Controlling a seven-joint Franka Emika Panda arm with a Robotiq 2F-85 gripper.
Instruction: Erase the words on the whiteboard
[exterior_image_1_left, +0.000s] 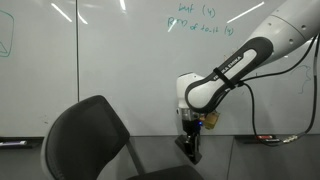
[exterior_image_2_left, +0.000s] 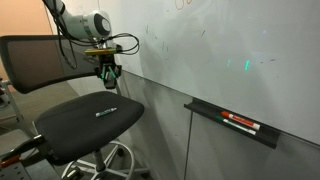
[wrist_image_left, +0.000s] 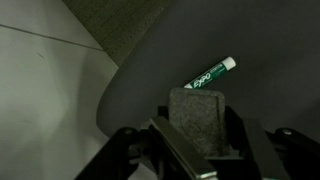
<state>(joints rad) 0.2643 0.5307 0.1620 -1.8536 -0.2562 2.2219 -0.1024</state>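
The whiteboard (exterior_image_1_left: 110, 70) carries green words (exterior_image_1_left: 200, 22) near its top edge; it also fills the wall in an exterior view (exterior_image_2_left: 220, 60). My gripper (wrist_image_left: 200, 138) is shut on a dark grey felt eraser (wrist_image_left: 194, 118), felt face pointing down. In both exterior views the gripper (exterior_image_1_left: 189, 146) (exterior_image_2_left: 108, 78) hangs low, well below the words, just above the seat of a black office chair (exterior_image_2_left: 90, 120). A green-labelled marker (wrist_image_left: 214, 73) lies on the chair seat (wrist_image_left: 150, 70) right beyond the eraser.
The chair's backrest (exterior_image_1_left: 85, 135) stands close beside the arm. A black tray (exterior_image_2_left: 235, 124) under the whiteboard holds markers. Cables (exterior_image_1_left: 275, 138) hang from the arm. Grey floor (wrist_image_left: 40, 80) shows beside the seat.
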